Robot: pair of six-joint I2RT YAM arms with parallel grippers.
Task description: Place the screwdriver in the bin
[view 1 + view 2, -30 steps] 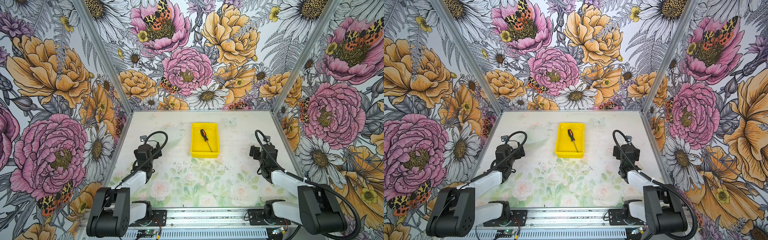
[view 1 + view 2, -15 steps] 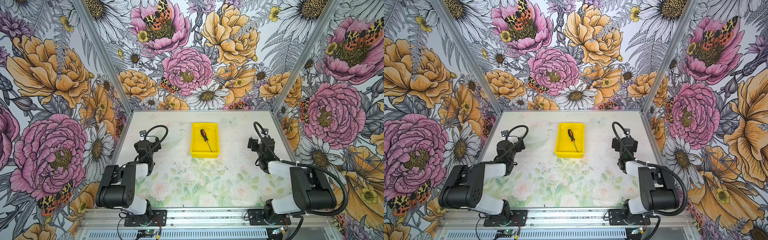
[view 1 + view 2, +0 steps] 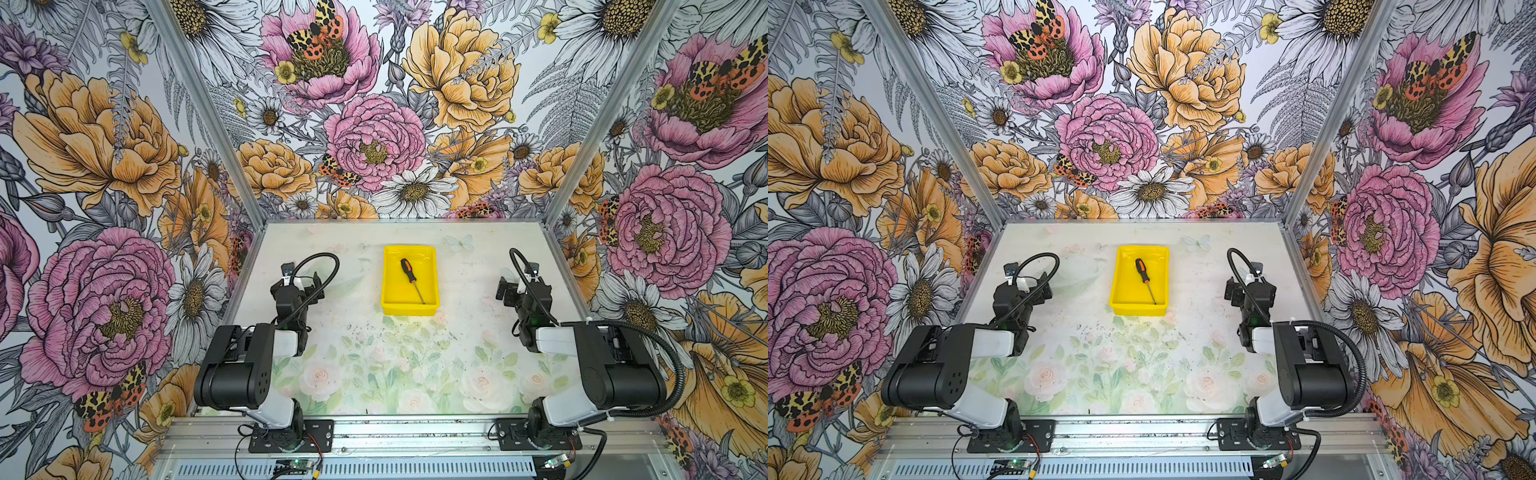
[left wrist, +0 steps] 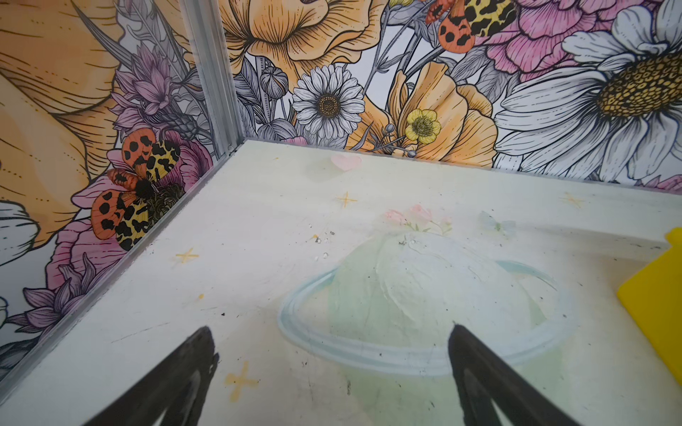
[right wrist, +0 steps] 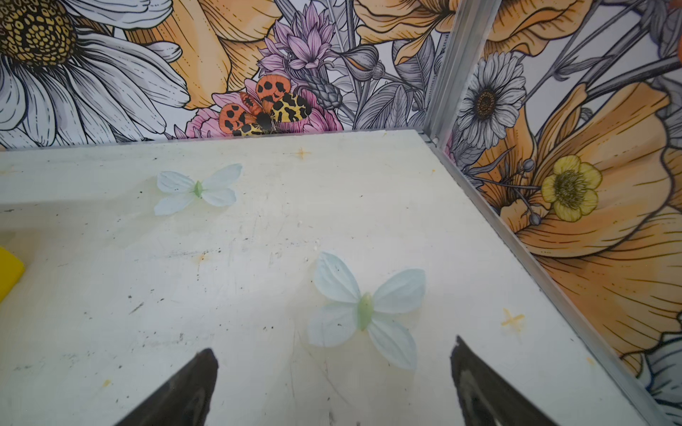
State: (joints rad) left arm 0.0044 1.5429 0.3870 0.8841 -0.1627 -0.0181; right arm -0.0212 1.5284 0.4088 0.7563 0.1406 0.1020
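The screwdriver (image 3: pixel 411 279) (image 3: pixel 1145 282) has a black-and-orange handle. It lies slantwise inside the yellow bin (image 3: pixel 388 286) (image 3: pixel 1120 289) at mid-table, handle toward the back wall, in both top views. My left gripper (image 3: pixel 311 286) (image 3: pixel 1043 291) rests left of the bin, apart from it and open. In the left wrist view the left gripper (image 4: pixel 330 328) has only bare table between its fingers, and a corner of the bin (image 4: pixel 660 302) shows at the edge. My right gripper (image 3: pixel 508 291) (image 3: pixel 1234 291) stands right of the bin, also open. In the right wrist view the right gripper (image 5: pixel 332 345) is empty, with a sliver of the bin (image 5: pixel 7 273) showing.
Flowered walls close in the table on three sides, and an aluminium corner post (image 4: pixel 214 81) (image 5: pixel 443 73) stands beyond each gripper. The table top carries flat printed flowers and butterflies (image 5: pixel 365 310). Both arm bases sit on a metal rail (image 3: pixel 415 432) at the front.
Both arms have moved, their elbows swinging forward toward the table and back wall. The grippers stay open and have shifted slightly toward the back wall. Screwdriver and bin have not moved.
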